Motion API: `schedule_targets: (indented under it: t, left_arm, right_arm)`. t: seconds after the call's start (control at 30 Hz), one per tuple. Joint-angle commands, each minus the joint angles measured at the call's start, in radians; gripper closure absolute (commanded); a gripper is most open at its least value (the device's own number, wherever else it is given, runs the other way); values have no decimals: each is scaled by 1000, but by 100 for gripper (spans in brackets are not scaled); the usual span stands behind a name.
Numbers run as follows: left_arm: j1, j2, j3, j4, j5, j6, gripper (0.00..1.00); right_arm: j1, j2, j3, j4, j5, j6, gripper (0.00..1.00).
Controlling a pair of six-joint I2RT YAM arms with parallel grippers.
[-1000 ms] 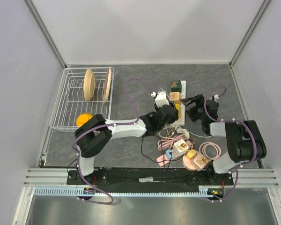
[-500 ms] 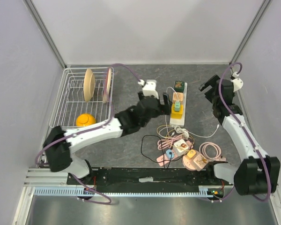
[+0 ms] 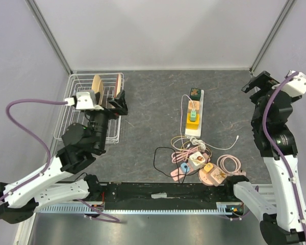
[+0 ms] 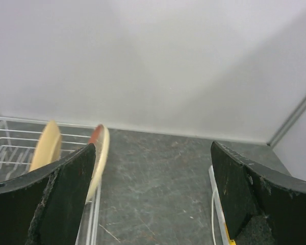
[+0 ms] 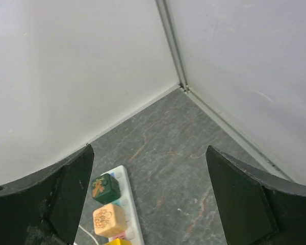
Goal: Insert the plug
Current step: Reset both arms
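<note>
On the grey stone-patterned table top lies a long white power strip, and three cube plugs stand in a row in it: a dark green cube plug at the far end, a peach cube plug next, and a yellow cube-shaped plug nearest the arms. From overhead the yellow one looks seated, though how deep its pins go is hard to judge. The left gripper hangs well apart from the strip, above the white wire dish rack, its black fingers spread wide with nothing between them; a pale wooden plate stands on edge in the rack below. The right gripper is raised near the far right corner, its jaws likewise wide apart and bare, pointing about level towards the far walls. Several small loose plugs with coiled cables lie between the strip and the near edge.
</note>
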Motion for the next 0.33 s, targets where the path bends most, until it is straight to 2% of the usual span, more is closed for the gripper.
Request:
schedule_targets:
  t: [0.0,0.3]
  left_arm:
    - [-3,-27,11,69,-96,192,0]
    - [-2,-46,63,55,-88,238,0]
  right_arm:
    - [3,-61,16,-30,91,-100,2]
    - [1,-130,-21,-10,114,-120,2]
